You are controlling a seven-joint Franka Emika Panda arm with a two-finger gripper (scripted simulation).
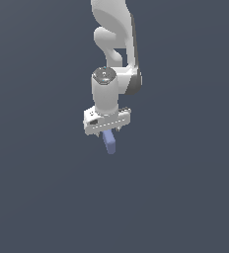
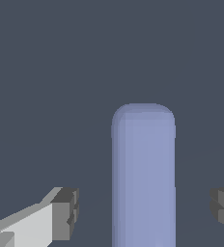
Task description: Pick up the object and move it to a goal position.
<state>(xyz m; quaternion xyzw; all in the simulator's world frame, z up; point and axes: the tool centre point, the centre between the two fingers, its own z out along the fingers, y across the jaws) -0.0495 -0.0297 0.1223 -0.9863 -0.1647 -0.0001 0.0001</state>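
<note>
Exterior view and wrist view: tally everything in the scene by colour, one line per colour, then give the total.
Periwinkle-blue: 1, the block between the open fingers
White: 1, the robot arm with its gripper
Total: 2

The periwinkle-blue block [image 2: 143, 178] stands between the gripper [image 2: 145, 212] fingers [image 2: 65, 212] (gaps on both sides), touching neither pad.

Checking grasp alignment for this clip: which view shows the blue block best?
The wrist view. The blue block fills the frame between the two fingers, with clear gaps on both sides. The exterior view shows only its end poking out below the gripper, the rest hidden.
</note>
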